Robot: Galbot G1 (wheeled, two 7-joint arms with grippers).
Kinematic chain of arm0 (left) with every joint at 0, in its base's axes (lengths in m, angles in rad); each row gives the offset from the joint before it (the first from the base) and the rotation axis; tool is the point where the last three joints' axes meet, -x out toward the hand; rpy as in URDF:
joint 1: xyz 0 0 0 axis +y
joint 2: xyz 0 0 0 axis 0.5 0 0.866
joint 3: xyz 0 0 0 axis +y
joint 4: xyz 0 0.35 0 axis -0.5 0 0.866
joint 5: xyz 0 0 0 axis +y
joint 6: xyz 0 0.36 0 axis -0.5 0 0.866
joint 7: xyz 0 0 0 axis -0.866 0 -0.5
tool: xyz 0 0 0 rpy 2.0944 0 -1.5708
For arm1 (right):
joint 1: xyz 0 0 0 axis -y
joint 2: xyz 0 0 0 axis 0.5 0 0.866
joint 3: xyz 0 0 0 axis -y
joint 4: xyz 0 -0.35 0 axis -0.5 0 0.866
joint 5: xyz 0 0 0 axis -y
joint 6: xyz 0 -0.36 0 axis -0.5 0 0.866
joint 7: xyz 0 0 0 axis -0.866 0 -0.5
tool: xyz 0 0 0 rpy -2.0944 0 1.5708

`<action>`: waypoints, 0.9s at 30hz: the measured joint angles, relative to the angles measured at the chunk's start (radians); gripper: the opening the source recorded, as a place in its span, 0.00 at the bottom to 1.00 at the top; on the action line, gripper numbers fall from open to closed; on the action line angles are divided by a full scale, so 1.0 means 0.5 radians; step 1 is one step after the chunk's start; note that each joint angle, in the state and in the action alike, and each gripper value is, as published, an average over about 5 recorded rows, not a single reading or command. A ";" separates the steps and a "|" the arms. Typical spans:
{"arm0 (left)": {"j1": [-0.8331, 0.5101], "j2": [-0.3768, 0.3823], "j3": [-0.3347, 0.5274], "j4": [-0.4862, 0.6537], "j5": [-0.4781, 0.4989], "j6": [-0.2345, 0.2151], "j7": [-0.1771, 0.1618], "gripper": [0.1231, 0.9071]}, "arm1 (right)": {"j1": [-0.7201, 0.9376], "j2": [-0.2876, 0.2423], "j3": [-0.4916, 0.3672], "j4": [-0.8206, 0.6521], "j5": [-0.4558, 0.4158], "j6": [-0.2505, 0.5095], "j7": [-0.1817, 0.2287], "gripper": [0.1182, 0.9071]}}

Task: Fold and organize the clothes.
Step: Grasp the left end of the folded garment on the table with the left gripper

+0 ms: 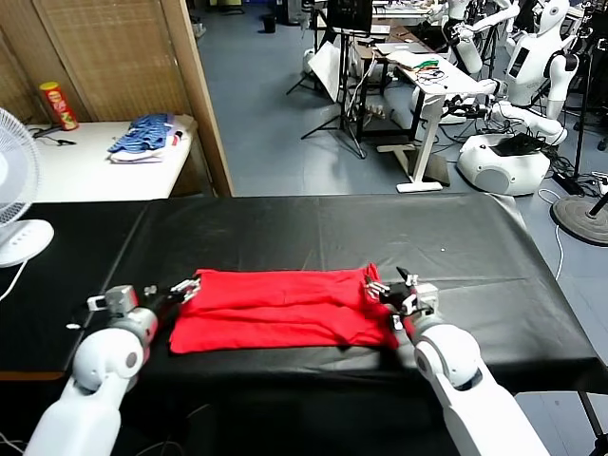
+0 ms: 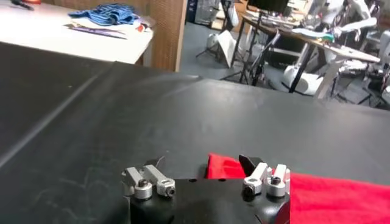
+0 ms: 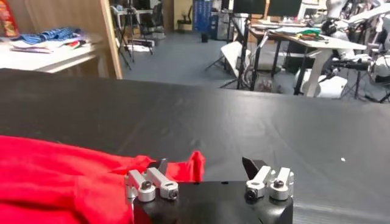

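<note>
Black sheeting is seen stretched over the work table (image 1: 285,223), creased in long lines. At far left a white fan (image 1: 14,204) is partly seen, and behind it a pale side table (image 1: 85,171) carries a red can (image 1: 59,104) and a blue-and-white cloth pile (image 1: 144,138).

The left gripper (image 1: 187,288) is held low over the table at the left end of the red T-shirt (image 1: 280,309). Its jaws are spread wide and nothing is clasped between them. In the left wrist view the left gripper (image 2: 207,176) is seen with one finger beside the shirt's corner (image 2: 222,165) and the other over bare black sheet; whether the cloth is touched cannot be told.

The red T-shirt is laid flat near the front edge of the table, between the two grippers, folded into a long band with a layered seam along its length. No print is visible on the upturned side.

The right gripper (image 1: 391,285) is placed at the shirt's right end, jaws likewise spread wide and empty. In the right wrist view the right gripper (image 3: 206,175) is shown with a small peak of red cloth (image 3: 196,163) standing up between its fingers, gripped by neither.

Beyond the table, white robots (image 1: 518,85) and a desk (image 1: 427,71) are seen on the grey floor.
</note>
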 joint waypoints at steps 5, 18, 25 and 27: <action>0.128 -0.077 -0.030 -0.048 0.103 -0.045 0.060 0.86 | -0.022 -0.010 0.017 0.066 0.037 -0.001 -0.004 0.86; 0.356 -0.302 -0.024 -0.120 0.464 -0.164 0.127 0.73 | -0.027 -0.013 0.028 0.133 0.066 0.013 -0.016 0.86; 0.367 -0.357 0.001 -0.128 0.627 -0.201 0.127 0.28 | -0.012 0.016 0.020 0.128 0.051 0.025 -0.017 0.86; 0.354 -0.355 0.001 -0.119 0.654 -0.203 0.135 0.13 | -0.010 0.024 0.018 0.131 0.049 0.025 -0.017 0.86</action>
